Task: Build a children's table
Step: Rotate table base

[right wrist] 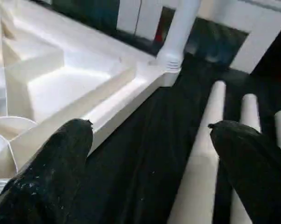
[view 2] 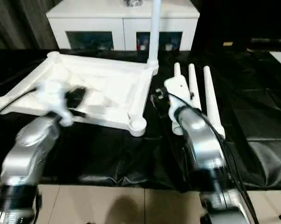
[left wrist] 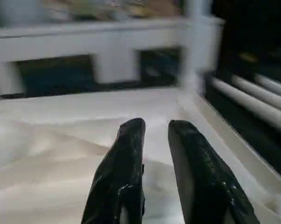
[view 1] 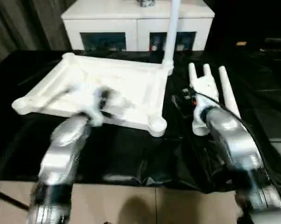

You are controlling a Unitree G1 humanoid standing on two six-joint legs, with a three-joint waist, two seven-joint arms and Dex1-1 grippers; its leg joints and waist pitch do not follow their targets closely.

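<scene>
The white table top (view 1: 136, 86) lies upside down on black cloth, ribs and round corner sockets facing up. One white leg (view 1: 172, 28) stands upright in its far right corner socket. Three loose legs (view 2: 210, 98) lie side by side on the cloth to the right of the top. My left gripper (left wrist: 157, 123) hovers over the ribbed underside, its black fingers close together with nothing between them. My right gripper (right wrist: 150, 126) is open above the cloth between the top's right edge and the loose legs, holding nothing.
A white cabinet (view 1: 136, 18) with dark glass doors stands behind the work. The black cloth (view 1: 131, 154) covers the surface up to a beige strip (view 1: 131, 205) along the front. The empty front right socket (view 1: 157, 125) juts toward me.
</scene>
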